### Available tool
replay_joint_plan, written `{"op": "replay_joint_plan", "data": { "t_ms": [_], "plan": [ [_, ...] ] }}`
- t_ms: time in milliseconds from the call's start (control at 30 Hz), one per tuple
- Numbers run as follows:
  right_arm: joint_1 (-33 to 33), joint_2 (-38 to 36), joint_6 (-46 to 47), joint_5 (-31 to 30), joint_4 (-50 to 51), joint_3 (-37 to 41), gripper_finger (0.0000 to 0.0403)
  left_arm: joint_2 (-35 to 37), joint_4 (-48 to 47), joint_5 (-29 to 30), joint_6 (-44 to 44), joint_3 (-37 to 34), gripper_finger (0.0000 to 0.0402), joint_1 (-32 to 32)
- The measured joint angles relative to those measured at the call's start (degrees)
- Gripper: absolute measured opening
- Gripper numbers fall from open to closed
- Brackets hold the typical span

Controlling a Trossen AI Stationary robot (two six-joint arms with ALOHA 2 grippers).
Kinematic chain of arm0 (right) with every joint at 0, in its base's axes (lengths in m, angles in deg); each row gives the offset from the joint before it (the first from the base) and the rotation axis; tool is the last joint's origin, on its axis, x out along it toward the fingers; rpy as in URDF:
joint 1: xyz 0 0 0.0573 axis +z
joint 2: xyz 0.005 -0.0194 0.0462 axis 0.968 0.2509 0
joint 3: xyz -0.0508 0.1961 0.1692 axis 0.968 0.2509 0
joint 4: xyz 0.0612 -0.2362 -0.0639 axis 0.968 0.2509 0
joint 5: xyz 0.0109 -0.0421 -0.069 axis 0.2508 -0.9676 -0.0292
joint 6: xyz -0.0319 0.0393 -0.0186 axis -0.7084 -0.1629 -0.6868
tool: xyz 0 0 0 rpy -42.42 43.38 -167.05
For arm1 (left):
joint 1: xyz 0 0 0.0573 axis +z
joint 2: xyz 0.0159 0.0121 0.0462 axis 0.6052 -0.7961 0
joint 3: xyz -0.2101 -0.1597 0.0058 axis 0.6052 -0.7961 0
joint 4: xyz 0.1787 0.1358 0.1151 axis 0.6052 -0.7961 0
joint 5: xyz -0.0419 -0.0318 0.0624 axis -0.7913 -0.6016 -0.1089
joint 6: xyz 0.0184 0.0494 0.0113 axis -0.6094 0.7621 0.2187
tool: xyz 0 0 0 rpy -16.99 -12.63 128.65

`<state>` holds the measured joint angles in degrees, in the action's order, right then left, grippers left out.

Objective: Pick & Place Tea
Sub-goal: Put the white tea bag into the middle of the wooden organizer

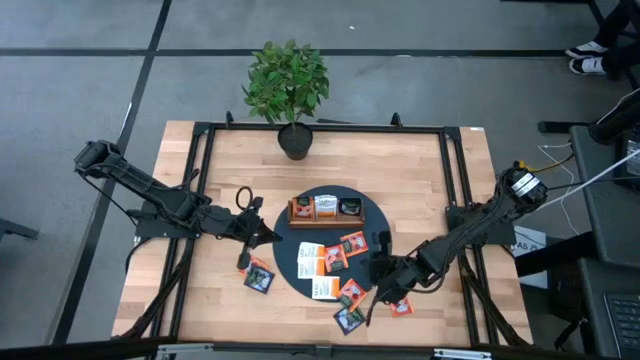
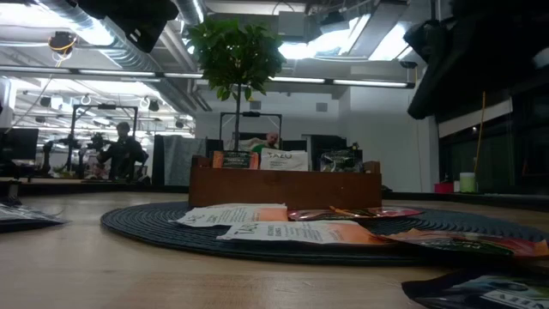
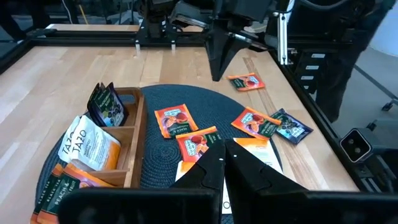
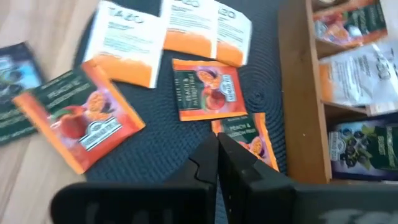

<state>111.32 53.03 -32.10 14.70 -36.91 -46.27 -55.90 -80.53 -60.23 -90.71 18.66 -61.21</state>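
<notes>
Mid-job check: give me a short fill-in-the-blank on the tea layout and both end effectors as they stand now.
1. The wooden tray sits on a round dark ____.
2. The tray has ____ compartments, each holding tea sachets.
3. The potted plant stands at the table's far edge, beyond the ____.
4. The right end effector hovers over an orange sachet with its fingers ____; the left end effector is shut too.

Missing words: mat; three; tray; shut

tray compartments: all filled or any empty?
All three filled: the wooden tray holds sachets standing in each compartment.
</notes>
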Motion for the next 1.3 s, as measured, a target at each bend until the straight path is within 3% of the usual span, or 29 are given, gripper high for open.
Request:
{"op": "replay_joint_plan", "data": {
  "t_ms": [433, 600, 833, 1100, 1300],
  "plan": [
    [-1.35, 0.00, 1.24, 0.50, 0.17, 0.04, 0.0083, -0.50, 0.05, 0.94, -1.22, 0.00, 0.0012, 0.00],
    [-1.35, 0.00, 1.24, 0.52, 0.17, 0.04, 0.0091, -4.36, 0.30, 3.91, -10.80, 0.00, 0.0034, 0.15],
    [-1.35, 0.00, 1.25, 0.55, 0.15, 0.07, 0.0092, -12.92, 3.05, 3.82, -27.44, 0.00, 0.0098, 0.13],
    [-1.35, 0.00, 1.51, 0.54, -0.33, 0.09, 0.0092, -23.40, 11.40, -0.40, -41.79, 0.04, 0.0165, 0.13],
    [-1.35, 0.00, 1.42, 0.51, -0.90, 0.09, 0.0092, -31.18, 15.59, -2.12, -54.39, 0.04, 0.0187, 2.26]
  ]
}}
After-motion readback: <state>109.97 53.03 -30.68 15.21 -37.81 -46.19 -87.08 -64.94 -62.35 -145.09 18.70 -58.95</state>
